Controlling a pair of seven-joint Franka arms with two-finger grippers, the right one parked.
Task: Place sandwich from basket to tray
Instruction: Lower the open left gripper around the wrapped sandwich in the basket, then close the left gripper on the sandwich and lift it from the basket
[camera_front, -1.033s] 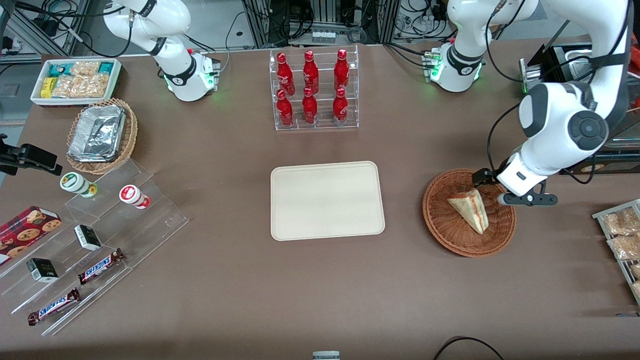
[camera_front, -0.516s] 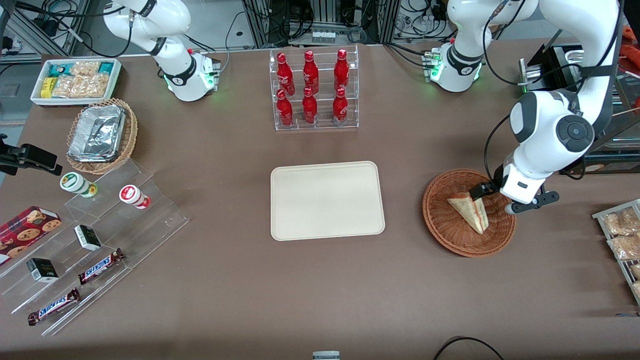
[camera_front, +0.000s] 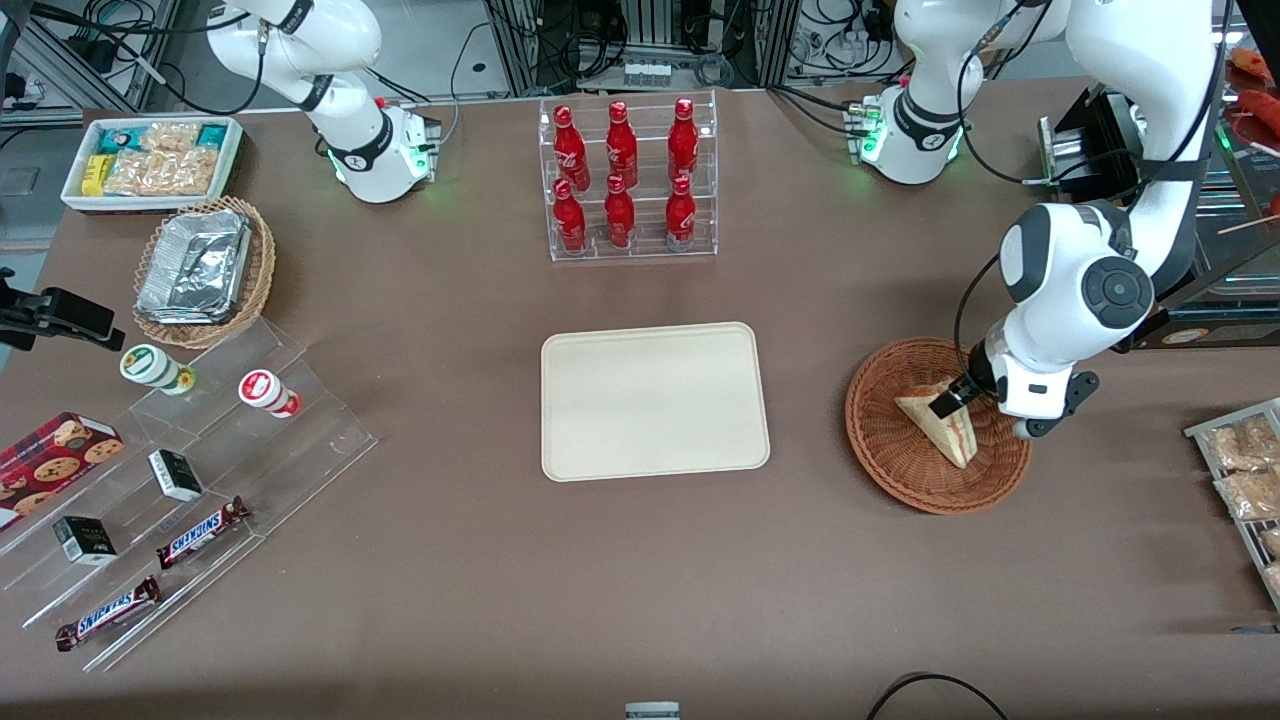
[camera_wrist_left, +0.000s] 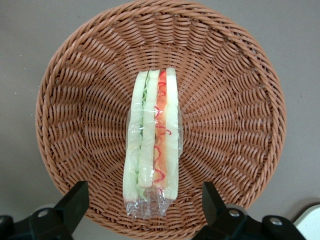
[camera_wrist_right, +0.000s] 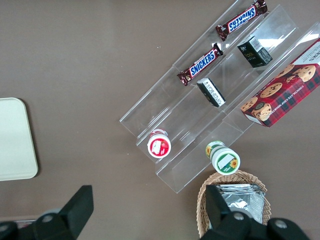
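Note:
The sandwich (camera_front: 940, 428) (camera_wrist_left: 152, 145), a plastic-wrapped wedge with red and green filling stripes, lies in the reddish-brown wicker basket (camera_front: 880, 470) (camera_wrist_left: 75, 100) toward the working arm's end of the table. My left gripper (camera_front: 985, 415) (camera_wrist_left: 145, 195) hangs over the basket, open. Its black fingers (camera_wrist_left: 75, 200) stand wide apart well above the sandwich and touch nothing. The cream tray (camera_front: 655, 400) (camera_wrist_right: 15, 140) lies bare at the table's middle, beside the basket.
A clear rack of red bottles (camera_front: 628, 180) stands farther from the camera than the tray. Snack packets (camera_front: 1245, 470) lie at the working arm's table edge. Toward the parked arm's end are an acrylic shelf (camera_front: 150, 500), a foil-filled tan basket (camera_front: 205, 270) and a white bin (camera_front: 150, 160).
The left gripper has turned by the basket's rim and come lower, but its fingers are still well above the sandwich. The sandwich has not moved.

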